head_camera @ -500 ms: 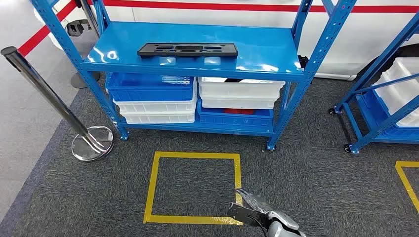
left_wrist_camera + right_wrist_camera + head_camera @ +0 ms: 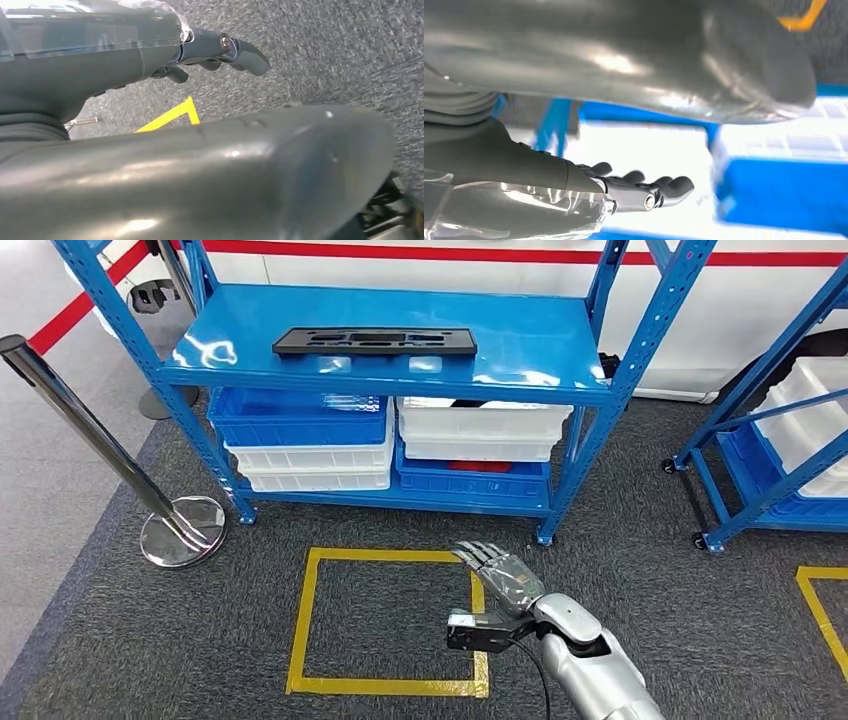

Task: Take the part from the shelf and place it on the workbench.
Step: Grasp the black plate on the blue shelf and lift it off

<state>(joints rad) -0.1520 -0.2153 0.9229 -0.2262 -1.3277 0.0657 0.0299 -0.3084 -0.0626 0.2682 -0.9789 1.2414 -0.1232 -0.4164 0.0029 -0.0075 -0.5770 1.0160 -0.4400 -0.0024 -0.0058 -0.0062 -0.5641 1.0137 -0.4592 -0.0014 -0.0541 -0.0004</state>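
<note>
A flat black part (image 2: 375,340) with several cut-outs lies on the top board of the blue shelf (image 2: 520,345), toward its left half. My right hand (image 2: 497,575) is raised over the carpet in front of the shelf, well below the part, fingers stretched out and apart, holding nothing. In the right wrist view the right hand's fingers (image 2: 644,187) point toward blue and white bins. In the left wrist view my left hand (image 2: 220,47) hangs over grey carpet, fingers loosely extended, with nothing in it.
Blue and white bins (image 2: 310,435) fill the shelf's lower level. A yellow tape square (image 2: 385,620) marks the carpet in front. A chrome stanchion (image 2: 180,530) stands at the left. A second blue rack (image 2: 780,440) with white bins stands at the right.
My right arm has risen and reached forward toward the shelf; the hand now sits higher in the head view. The view has shifted slightly.
</note>
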